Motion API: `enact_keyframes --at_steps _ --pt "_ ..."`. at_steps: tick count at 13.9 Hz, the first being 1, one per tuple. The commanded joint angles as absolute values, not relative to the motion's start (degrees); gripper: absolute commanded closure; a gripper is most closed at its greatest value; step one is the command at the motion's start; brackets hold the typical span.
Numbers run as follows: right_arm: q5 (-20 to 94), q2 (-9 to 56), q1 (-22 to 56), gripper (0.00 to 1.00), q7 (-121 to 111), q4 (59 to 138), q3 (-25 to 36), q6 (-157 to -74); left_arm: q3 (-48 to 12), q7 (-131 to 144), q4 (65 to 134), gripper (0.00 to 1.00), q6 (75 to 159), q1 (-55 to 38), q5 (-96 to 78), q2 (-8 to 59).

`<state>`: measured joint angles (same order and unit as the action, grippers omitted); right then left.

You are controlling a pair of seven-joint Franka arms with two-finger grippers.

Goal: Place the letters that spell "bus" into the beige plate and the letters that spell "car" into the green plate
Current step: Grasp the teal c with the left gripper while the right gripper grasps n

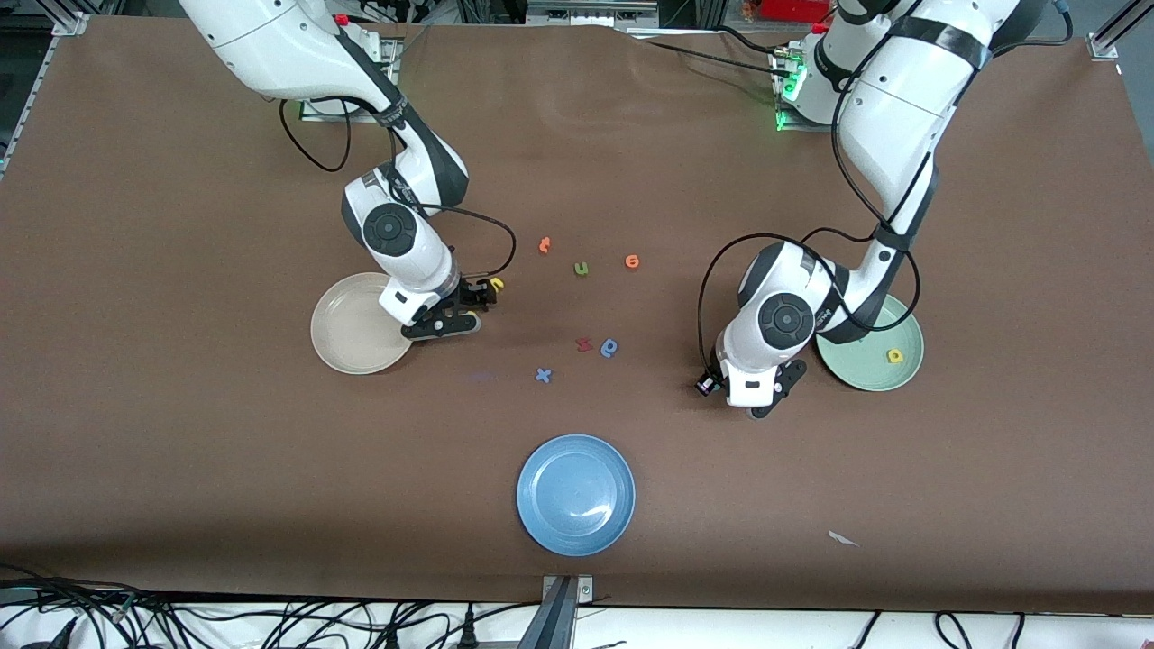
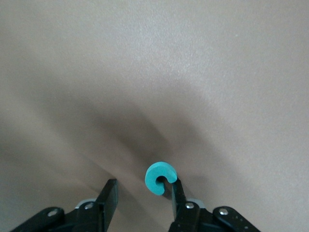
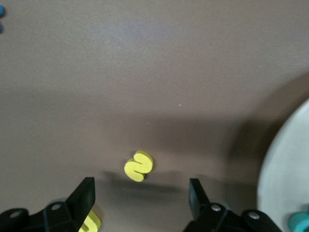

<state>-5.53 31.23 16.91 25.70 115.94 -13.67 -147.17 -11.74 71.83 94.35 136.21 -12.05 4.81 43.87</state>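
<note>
My left gripper [image 2: 143, 191] hangs low over the table beside the green plate [image 1: 870, 370], open. A teal c [image 2: 161, 178] rests against the tip of one finger [image 2: 176, 193], between the two. In the front view the hand [image 1: 773, 394] hides the c. A yellow a [image 1: 894, 355] lies in the green plate. My right gripper [image 3: 140, 193] is open, low beside the beige plate [image 1: 347, 338]. A yellow s [image 3: 139, 166] lies just ahead of its fingers. Another yellow letter [image 3: 89, 223] lies by one finger. A teal letter [image 3: 299, 221] shows partly on the beige plate [image 3: 289, 169].
Mid-table lie two orange letters [image 1: 544, 244] [image 1: 632, 261], a green u [image 1: 581, 268], a dark red letter [image 1: 583, 343], a blue round letter [image 1: 609, 347] and a blue x [image 1: 543, 375]. A blue plate [image 1: 575, 494] sits nearest the front camera.
</note>
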Motion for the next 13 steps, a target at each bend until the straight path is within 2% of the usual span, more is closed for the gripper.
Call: enact_keyframes --at_steps 1,3,6,7,8,9,12,13 --pt "-8.9 33.6 18.5 0.13 29.1 114.5 -12.9 -148.9 -11.1 73.8 91.4 0.47 136.8 -12.3 6.7 46.0" --pt "-13.2 34.2 18.8 0.13 32.2 114.5 -12.9 -149.1 -11.1 74.5 91.1 0.47 136.8 -12.3 6.7 46.1" --pt "-14.2 34.3 18.8 0.23 32.9 114.5 -12.7 -149.1 -11.1 75.1 91.0 0.48 136.8 -12.3 6.6 46.4" --pt "-14.2 34.3 18.8 0.23 32.9 114.5 -12.7 -149.1 -11.1 75.8 91.0 0.49 136.8 -12.3 6.6 46.4" --pt "-14.2 34.2 18.8 0.28 32.9 114.5 -12.7 -149.1 -11.1 75.9 91.0 0.52 136.8 -12.3 6.7 46.4" --pt "-14.2 34.2 18.8 0.34 32.9 114.5 -12.7 -149.1 -11.1 75.9 91.0 0.58 136.8 -12.3 6.8 46.4" --pt "-14.3 34.2 18.8 0.40 32.9 114.6 -12.2 -149.0 -11.1 75.4 91.1 0.86 136.8 -12.3 6.9 46.4" --pt "-14.4 34.2 18.8 0.45 32.9 114.6 -12.2 -149.0 -11.1 75.2 91.1 0.91 136.8 -12.3 6.9 46.4"
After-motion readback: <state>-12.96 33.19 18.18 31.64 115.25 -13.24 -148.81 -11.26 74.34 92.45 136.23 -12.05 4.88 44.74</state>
